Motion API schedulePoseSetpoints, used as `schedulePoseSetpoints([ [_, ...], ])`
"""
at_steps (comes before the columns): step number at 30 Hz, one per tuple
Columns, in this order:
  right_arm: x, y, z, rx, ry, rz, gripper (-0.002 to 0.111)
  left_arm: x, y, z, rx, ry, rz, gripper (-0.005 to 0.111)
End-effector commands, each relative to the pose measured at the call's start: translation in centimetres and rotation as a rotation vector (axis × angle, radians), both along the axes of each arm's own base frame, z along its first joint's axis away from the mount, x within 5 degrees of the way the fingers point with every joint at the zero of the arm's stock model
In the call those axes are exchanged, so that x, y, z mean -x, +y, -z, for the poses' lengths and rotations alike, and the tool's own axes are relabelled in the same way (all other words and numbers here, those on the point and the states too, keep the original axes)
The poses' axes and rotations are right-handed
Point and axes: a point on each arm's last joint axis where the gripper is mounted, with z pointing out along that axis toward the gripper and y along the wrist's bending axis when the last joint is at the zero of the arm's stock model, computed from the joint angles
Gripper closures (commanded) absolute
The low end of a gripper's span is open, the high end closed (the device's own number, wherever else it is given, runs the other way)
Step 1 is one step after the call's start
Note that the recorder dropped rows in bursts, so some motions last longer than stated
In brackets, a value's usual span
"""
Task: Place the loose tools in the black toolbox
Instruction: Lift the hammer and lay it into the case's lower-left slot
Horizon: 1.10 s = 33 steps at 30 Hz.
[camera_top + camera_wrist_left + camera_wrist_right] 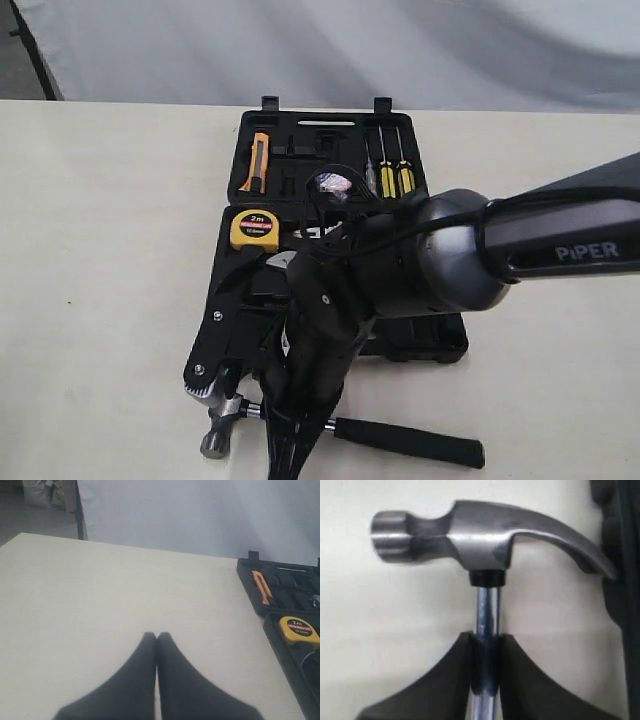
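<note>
Right pincer point(485, 639): clamped on claw hammer point(485, 535) shaft, on counter point(100, 595). Left pincer point(156, 636): tips together, above counter.

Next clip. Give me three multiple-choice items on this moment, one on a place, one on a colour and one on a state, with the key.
1. Where is the hammer?
A) in a recess of the toolbox
B) outside the toolbox, next to its edge
C) across the open lid

2. What colour is the tape measure?
A) yellow
B) red
C) green

3. What is the right pincer doing?
A) wide open over bare table
B) closed on nothing
C) closed around the hammer's steel shaft

Key:
1 B: the exterior view shows the hammer on the table, past the box's rim.
2 A: its case is yellow with a black label.
3 C: the right wrist view shows both fingers pressed against the shaft, just below the head.
</note>
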Motion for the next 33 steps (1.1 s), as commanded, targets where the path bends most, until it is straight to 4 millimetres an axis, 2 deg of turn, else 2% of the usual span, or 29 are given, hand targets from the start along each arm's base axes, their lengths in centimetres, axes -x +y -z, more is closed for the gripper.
schedulePoseSetpoints([
  [1,-0.2,-0.1,-1.9,0.014,0.009,0.0,0.109,0.2,0.0,0.1,0.027,-0.005,-0.001,0.105],
  [7,-1.7,0.9,-9.7,-0.14,-0.144,-0.019,0.109,0.2,0.0,0.1,0.027,-0.005,-0.001,0.105],
  [9,-2.7,0.8,-11.2,-0.169,-0.189,-0.011,0.109,0.2,0.0,0.1,0.027,-0.005,-0.001,0.105],
  [11,-4.1,0.3,-11.8,-0.182,-0.221,0.006,0.109,0.2,0.0,0.1,0.027,-0.005,-0.001,0.105],
  [15,-6.7,-1.3,-10.9,-0.18,-0.251,0.058,0.109,0.2,0.0,0.1,0.027,-0.005,-0.001,0.105],
  [20,-8.7,-2.5,-7.6,-0.114,-0.209,0.007,0.109,0.2,0.0,0.1,0.027,-0.005,-0.001,0.105],
  [27,-8.8,-1.3,-3.4,-0.137,-0.134,-0.17,0.109,0.2,0.0,0.1,0.027,-0.005,-0.001,0.105],
  [33,-9.3,-1.1,-2.7,-0.129,-0.176,-0.195,0.109,0.2,0.0,0.1,0.027,-0.005,-0.001,0.105],
])
